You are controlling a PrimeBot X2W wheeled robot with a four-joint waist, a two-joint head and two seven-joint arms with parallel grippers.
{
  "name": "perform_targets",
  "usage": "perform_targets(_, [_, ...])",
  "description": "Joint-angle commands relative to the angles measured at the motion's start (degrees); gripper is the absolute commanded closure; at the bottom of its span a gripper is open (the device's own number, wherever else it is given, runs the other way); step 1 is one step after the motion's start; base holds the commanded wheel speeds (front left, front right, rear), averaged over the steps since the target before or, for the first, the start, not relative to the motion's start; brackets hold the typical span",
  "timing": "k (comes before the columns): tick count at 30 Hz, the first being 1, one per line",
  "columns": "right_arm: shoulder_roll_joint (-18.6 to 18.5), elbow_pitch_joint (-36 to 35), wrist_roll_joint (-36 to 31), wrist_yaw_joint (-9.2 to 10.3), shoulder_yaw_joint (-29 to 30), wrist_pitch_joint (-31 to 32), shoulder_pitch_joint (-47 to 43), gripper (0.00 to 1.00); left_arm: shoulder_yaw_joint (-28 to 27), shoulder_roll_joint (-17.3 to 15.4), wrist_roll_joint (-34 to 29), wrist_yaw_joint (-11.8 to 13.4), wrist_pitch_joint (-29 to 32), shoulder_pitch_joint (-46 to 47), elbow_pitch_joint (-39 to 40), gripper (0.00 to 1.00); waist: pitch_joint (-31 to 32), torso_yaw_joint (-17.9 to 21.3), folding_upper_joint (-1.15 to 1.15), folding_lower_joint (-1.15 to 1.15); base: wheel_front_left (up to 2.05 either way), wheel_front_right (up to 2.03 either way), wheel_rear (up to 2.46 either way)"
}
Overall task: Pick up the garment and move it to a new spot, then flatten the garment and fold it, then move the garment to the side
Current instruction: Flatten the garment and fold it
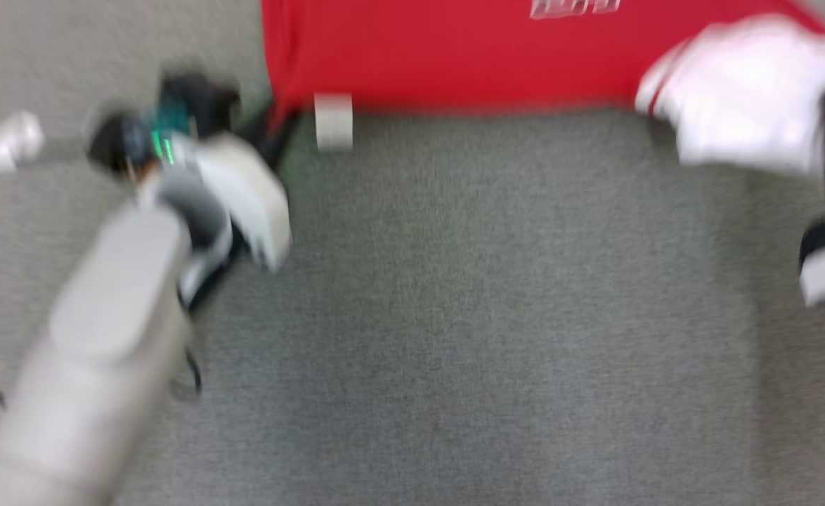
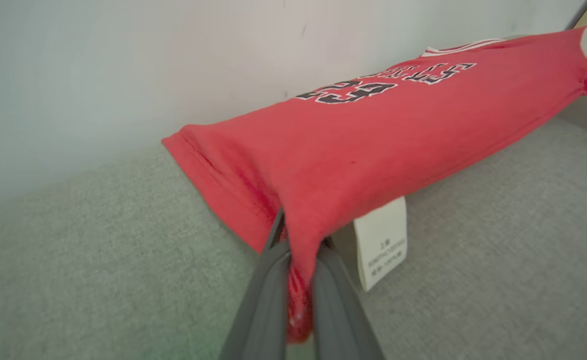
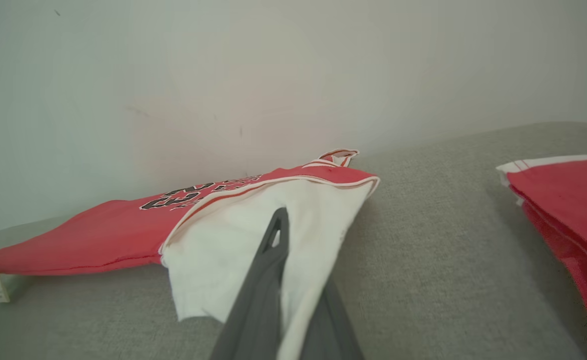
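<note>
The jersey point(image 1: 455, 56) is lying at 12 o'clock in the blurred head view, on a grey cloth surface point(image 1: 455, 316) against a pale wall point(image 2: 123, 75). Its long axis is running from 9 to 3 o'clock. The hem is pointing toward 9 o'clock, and the collar and shoulders are pointing toward 3 o'clock. One long side edge is facing 6 o'clock and stretching straight between the two claws.

The cloth is showing red, with dark white-edged lettering and numbers across the chest and white-and-red trim at the neck. A white sleeve point(image 3: 253, 235) is hanging at the 3 o'clock end. A white tag point(image 2: 381, 240) with small print is dangling from the near edge, just beside the left claw point(image 2: 302, 240).

The left claw is pinching the hem corner at the 9 o'clock end, its jaws closed tight on a bunched fold of red cloth that is running down between them. The right claw point(image 3: 298, 255) is clamping the sleeve, with white cloth draping over one finger and hiding the other's tip.

In the right wrist view a second red garment point(image 3: 568, 215) with a white edge is lying at 3 o'clock, well apart from the jersey. A small white thing point(image 1: 5, 144) is sitting at 9 o'clock in the head view, too blurred to tell what it is.
</note>
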State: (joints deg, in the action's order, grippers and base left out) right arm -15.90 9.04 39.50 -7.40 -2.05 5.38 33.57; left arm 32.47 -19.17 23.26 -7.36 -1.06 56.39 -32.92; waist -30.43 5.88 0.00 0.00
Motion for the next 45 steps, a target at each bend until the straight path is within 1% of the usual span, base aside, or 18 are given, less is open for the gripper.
perform_targets(1, [-0.3, -0.8, 1.0, -0.14, 0.2, -0.5, -2.4, 1.0, 0.1, -0.6, 1.1, 0.3, 0.0, -2.9, 1.0, 1.0, 4.6, -0.2, 0.0, 0.0, 0.0, 0.0, 0.0])
perform_targets(2, [-0.4, -1.4, 1.4, -0.14, 0.0, -0.1, -5.3, 1.0, 0.4, -0.9, 1.5, 0.5, 0.2, -5.9, 2.5, 1.0, 5.9, -0.1, 0.0, 0.0, 0.0, 0.0, 0.0])
perform_targets(5, [-0.7, -3.4, 1.9, -0.13, 0.0, 0.3, -13.0, 1.0, 1.5, -2.0, 1.9, 2.4, 0.7, -14.6, 7.6, 1.0, 9.6, -0.1, 0.0, 0.0, 0.0, 0.0, 0.0])
perform_targets(10, [-0.7, -6.5, 0.7, -0.13, -0.4, 1.4, -24.7, 1.0, 2.2, -3.8, 4.7, 6.7, 2.2, -30.1, 17.4, 1.0, 14.8, 0.2, 0.0, 0.0, 0.0, 0.0, 0.0])
perform_targets(14, [-0.3, -8.8, 0.1, -0.08, 1.4, 2.5, -34.1, 1.0, 2.3, -6.4, 5.1, 11.9, 3.1, -42.2, 26.7, 1.0, 17.4, 0.3, 0.0, 0.0, 0.0, 0.0, 0.0])
perform_targets(15, [-0.1, -9.4, 0.2, -0.08, 1.7, 2.9, -36.5, 1.0, 2.1, -6.7, 6.2, 13.2, 3.5, -45.3, 28.7, 1.0, 17.9, 0.3, 0.0, 0.0, 0.0, 0.0, 0.0])
perform_targets(18, [-0.4, -11.6, -0.1, -0.08, 2.5, 4.6, -43.6, 1.0, 2.3, -8.4, 7.1, 16.6, 5.1, -52.8, 34.9, 1.0, 19.1, 0.0, 0.0, 0.0, 0.0, 0.0, 0.0])
perform_targets(20, [-0.7, -13.2, -0.1, -0.08, 3.0, 6.1, -47.9, 1.0, 2.8, -9.8, 7.9, 18.1, 6.7, -57.3, 38.4, 1.0, 19.8, -0.3, 0.0, 0.0, 0.0, 0.0, 0.0])
perform_targets(23, [-2.0, -16.4, 0.2, -0.08, 2.9, 9.1, -52.3, 1.0, 3.7, -11.6, 9.1, 19.1, 9.8, -61.5, 43.4, 1.0, 20.1, -0.7, 0.0, 0.0, 0.0, 0.0, 0.0])
perform_targets(27, [-3.4, -20.2, 1.5, -0.08, 3.8, 14.0, -52.3, 1.0, 3.9, -14.3, 10.8, 18.6, 15.3, -61.4, 48.0, 1.0, 19.6, -1.1, 0.0, 0.0, 0.0, 0.0, 0.0])
perform_targets(29, [-4.9, -22.0, 1.0, -0.09, 3.8, 17.5, -50.1, 1.0, 3.7, -14.9, 12.4, 17.7, 18.4, -59.2, 49.7, 1.0, 18.7, -1.4, 0.0, 0.0, 0.0, 0.0, 0.0])
perform_targets(31, [-5.9, -23.2, 2.1, -0.09, 3.7, 21.6, -47.7, 1.0, 3.7, -16.4, 12.8, 16.3, 22.1, -56.3, 50.5, 1.0, 17.7, -1.7, 0.0, 0.0, 0.0, 0.0, 0.0])
perform_targets(34, [-8.0, -24.5, 3.0, -0.09, 3.8, 28.3, -42.9, 1.0, 3.1, -16.5, 16.8, 14.3, 28.4, -51.5, 51.3, 1.0, 16.2, -2.5, 0.0, 0.0, 0.0, 0.0, 0.0])
perform_targets(36, [-9.7, -24.7, 3.0, -0.09, 3.7, 32.3, -39.2, 1.0, 2.1, -15.8, 20.4, 13.9, 32.5, -48.1, 51.1, 1.0, 15.2, -2.9, 0.0, 0.0, 0.0, 0.0, 0.0])
perform_targets(39, [-10.3, -23.7, 3.7, -0.09, 3.2, 37.5, -33.3, 1.0, 0.8, -14.8, 24.6, 14.2, 38.2, -43.2, 50.3, 1.0, 13.7, -3.3, 0.0, 0.0, 0.0, 0.0, 0.0])
perform_targets(41, [-10.5, -22.8, 3.4, -0.09, 3.1, 39.9, -29.0, 1.0, 0.1, -14.3, 26.8, 14.5, 41.4, -40.1, 49.8, 1.0, 12.6, -3.5, 0.0, 0.0, 0.0, 0.0, 0.0])
perform_targets(45, [-10.7, -20.3, 1.8, -0.09, 1.7, 43.1, -21.8, 1.0, -0.8, -12.8, 30.7, 15.6, 47.4, -34.3, 48.6, 1.0, 10.6, -4.2, 0.0, 0.0, 0.0, 0.0, 0.0])
